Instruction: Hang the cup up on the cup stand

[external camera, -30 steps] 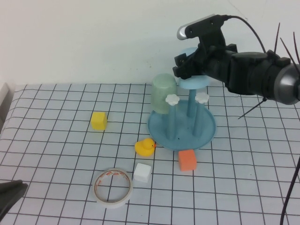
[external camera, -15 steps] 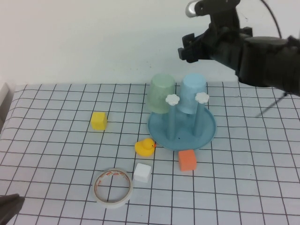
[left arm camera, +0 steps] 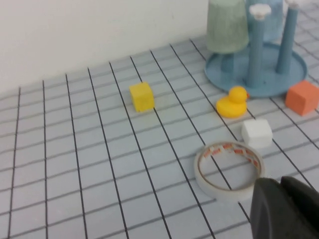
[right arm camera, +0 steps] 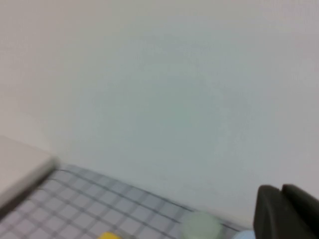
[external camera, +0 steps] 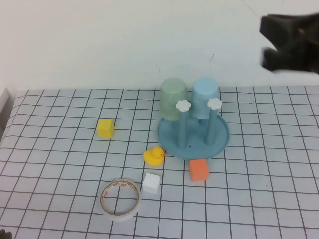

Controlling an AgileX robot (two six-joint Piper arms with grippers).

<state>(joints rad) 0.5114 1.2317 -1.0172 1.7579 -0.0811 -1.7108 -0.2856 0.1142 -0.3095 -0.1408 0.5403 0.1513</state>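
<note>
- Closest to the robot: the left gripper is parked low at the near left edge of the table, just a dark tip in its own wrist view, and its two fingers look pressed together with nothing between them.
- Right in front of it lies the tape roll flat on the grid mat, with the white cube just beside it.
- A bit further out: the rubber duck sits just beside the rim of the cup stand, and the orange cube is up against the stand's near edge. The yellow cube is off on the left, well apart from the rest.
- On the stand, the cup hangs upside down over a back peg, and the green cup is upside down on the peg next to it. The two front pegs with white flower caps are bare.
- Farthest: the right gripper is high up at the far right, blurry against the wall, well clear of the stand. Its claw is shut with nothing in it.
</note>
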